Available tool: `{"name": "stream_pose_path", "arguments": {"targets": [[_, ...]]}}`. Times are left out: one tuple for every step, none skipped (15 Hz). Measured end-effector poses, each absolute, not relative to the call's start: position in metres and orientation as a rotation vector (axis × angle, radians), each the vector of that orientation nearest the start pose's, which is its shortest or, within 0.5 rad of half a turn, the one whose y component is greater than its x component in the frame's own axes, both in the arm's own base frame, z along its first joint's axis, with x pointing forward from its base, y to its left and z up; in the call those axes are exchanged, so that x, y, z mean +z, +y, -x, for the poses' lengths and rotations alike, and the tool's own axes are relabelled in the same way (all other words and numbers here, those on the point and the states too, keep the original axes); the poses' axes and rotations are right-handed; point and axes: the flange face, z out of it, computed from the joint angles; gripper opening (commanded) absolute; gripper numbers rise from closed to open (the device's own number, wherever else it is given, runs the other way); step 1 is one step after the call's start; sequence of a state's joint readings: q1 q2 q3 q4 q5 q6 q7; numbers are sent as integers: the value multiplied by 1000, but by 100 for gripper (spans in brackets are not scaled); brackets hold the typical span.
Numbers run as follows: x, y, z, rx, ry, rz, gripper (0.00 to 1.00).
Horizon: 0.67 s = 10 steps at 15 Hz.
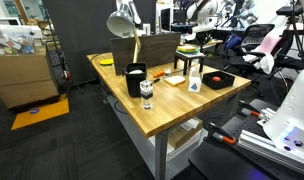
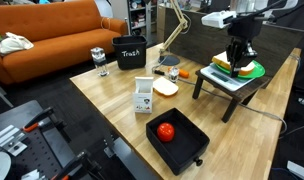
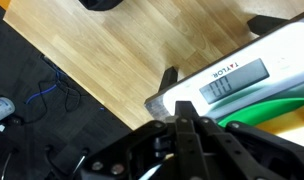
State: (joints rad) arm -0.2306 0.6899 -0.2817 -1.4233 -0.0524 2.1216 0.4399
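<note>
Green dish [image 2: 249, 70] sits on white scale [image 3: 227, 85] atop small black stand [image 2: 230, 90], upper right of exterior frame, on tabletop [image 2: 102, 100]. Gripper [image 3: 185, 125] beside dish, jaws shut, apparently empty. Dish looks not yet gripped or lifted. Red ball [image 2: 166, 131] untouched, lower centre.

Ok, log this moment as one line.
fingers: shut, nothing seen held | position: over white scale bearing green plate | scale on: small black stand | contact: cannot tell
</note>
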Motion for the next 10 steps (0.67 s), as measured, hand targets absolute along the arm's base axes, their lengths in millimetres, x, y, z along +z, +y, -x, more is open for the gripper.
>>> {"name": "stream_pose_path", "arguments": {"targets": [[306,-322,-652,-38,1403,3059,1],[308,-322,-653,-37,1404,3059,1],[309,-322,-653,-36,1404,3059,1],[310,-322,-654,-36,1404,3059,1],[309,-322,-654,-34,1404,3059,1],[309,-322,-654,-33,1404,3059,1],[309,-322,-654,-32,1404,3059,1],[309,-322,-654,-31,1404,3059,1],[309,-322,-654,-31,1404,3059,1],[309,-322,-654,-31,1404,3059,0]]}}
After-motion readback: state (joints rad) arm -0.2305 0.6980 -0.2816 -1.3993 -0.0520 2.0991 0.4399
